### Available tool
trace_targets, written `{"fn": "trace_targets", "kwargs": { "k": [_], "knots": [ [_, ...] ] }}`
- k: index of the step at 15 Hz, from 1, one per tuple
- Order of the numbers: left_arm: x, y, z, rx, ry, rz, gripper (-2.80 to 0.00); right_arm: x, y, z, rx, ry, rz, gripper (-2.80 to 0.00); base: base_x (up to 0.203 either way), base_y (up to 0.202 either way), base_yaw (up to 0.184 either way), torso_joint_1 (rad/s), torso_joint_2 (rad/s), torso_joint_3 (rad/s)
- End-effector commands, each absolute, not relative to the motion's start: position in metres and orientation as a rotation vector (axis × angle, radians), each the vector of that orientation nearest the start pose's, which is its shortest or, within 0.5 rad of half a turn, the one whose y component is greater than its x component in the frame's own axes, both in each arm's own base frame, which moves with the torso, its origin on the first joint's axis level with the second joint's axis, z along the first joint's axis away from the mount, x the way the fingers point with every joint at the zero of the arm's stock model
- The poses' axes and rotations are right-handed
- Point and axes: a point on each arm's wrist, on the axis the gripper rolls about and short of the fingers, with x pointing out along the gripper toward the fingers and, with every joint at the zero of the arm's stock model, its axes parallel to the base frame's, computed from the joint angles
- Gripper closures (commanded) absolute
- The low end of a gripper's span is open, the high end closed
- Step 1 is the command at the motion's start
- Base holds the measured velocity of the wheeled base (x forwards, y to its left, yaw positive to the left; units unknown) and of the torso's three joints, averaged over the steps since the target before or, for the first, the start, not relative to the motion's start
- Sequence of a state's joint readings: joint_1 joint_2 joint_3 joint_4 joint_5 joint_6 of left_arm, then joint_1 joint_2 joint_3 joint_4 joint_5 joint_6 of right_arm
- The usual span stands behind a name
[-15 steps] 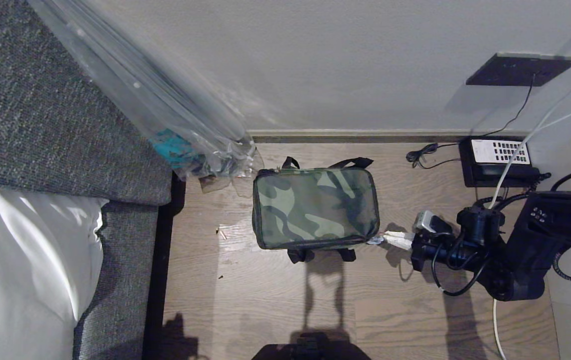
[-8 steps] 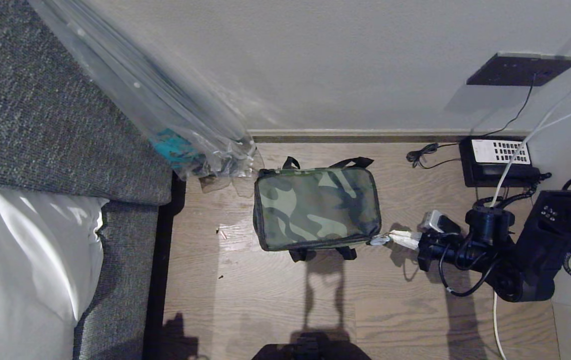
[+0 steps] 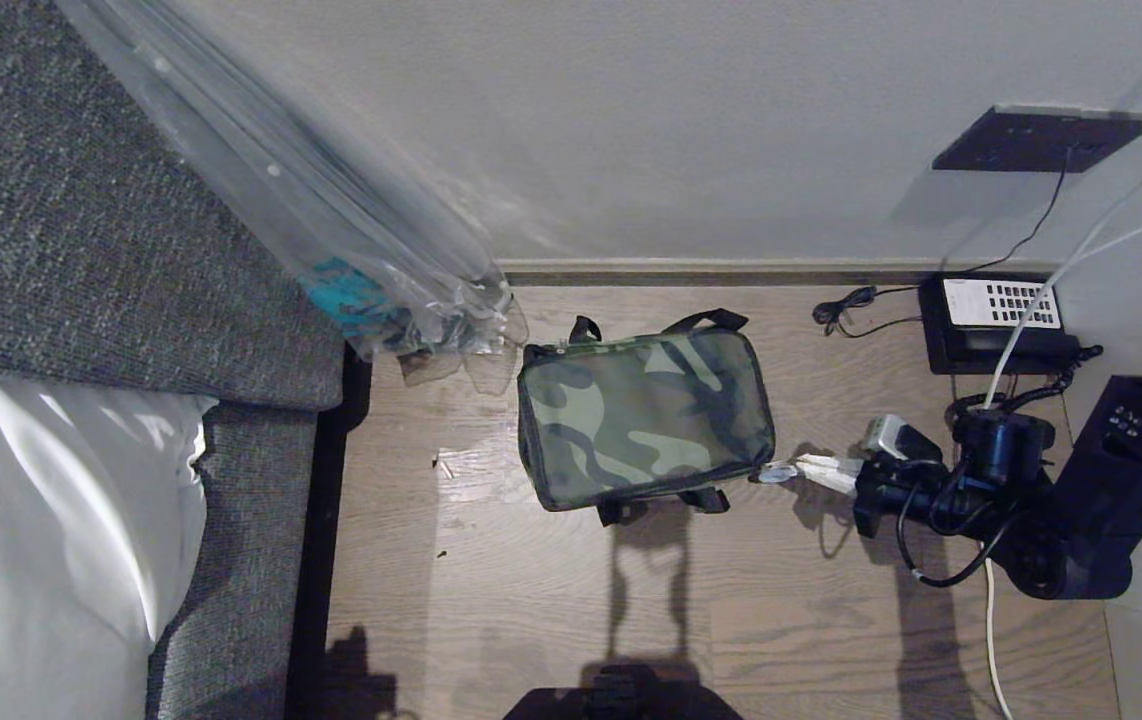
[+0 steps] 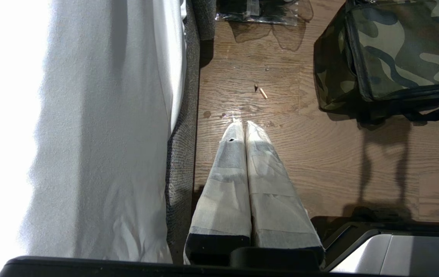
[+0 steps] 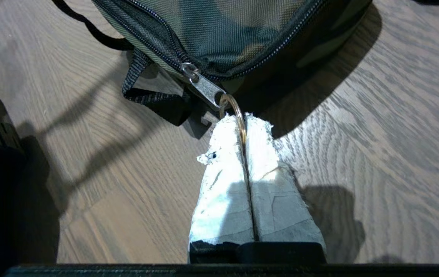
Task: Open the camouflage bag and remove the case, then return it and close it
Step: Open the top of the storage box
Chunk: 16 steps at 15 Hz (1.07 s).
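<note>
The camouflage bag [image 3: 646, 420] stands on the wooden floor with its zip closed, skewed so that its near right corner points at my right arm. My right gripper [image 3: 796, 468] is at that corner, low over the floor. In the right wrist view its taped fingers [image 5: 223, 138] are shut on the brass ring [image 5: 235, 112] that hangs from the silver zip pull [image 5: 205, 87]. My left gripper [image 4: 244, 125] hangs shut and empty above the floor, left of the bag [image 4: 404, 50]. The case is out of view.
A clear plastic sheet drapes down beside the grey sofa [image 3: 81, 230], ending just left of the bag. A white cushion [image 3: 41, 520] lies on the sofa. A telephone [image 3: 996, 320] and cables sit by the wall at right. A small stick [image 3: 444, 465] lies on the floor.
My right gripper has drawn back to the right with the ring in it. The bag has slid right with it and turned a little, its right end swinging toward the wall.
</note>
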<state>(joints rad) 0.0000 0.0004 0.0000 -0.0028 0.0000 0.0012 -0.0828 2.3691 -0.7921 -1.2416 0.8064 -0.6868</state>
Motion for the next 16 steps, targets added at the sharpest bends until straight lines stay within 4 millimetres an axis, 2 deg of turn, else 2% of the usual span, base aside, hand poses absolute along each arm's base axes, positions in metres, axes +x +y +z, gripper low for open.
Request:
{"fn": "trace_targets", "kwargs": {
  "k": [1,5,8,16],
  "knots": [
    [-0.023,0.0,0.076,0.0,-0.003,0.0,0.0,0.379,-0.017,0.003,-0.508,0.047,0.787,0.0,0.0,0.0,0.0,0.0,0.0,0.0],
    [-0.023,0.0,0.076,0.001,-0.003,0.0,0.0,0.367,-0.011,0.002,-0.479,0.087,0.824,0.0,0.0,0.0,0.0,0.0,0.0,0.0],
    [-0.023,0.0,0.076,0.0,-0.003,0.0,0.0,0.355,0.011,-0.003,-0.436,0.122,0.925,0.0,0.0,0.0,0.0,0.0,0.0,0.0],
    [-0.023,0.0,0.076,0.0,-0.003,0.0,0.0,0.347,0.075,0.002,-0.427,0.099,1.096,0.0,0.0,0.0,0.0,0.0,0.0,0.0]
  ]
}}
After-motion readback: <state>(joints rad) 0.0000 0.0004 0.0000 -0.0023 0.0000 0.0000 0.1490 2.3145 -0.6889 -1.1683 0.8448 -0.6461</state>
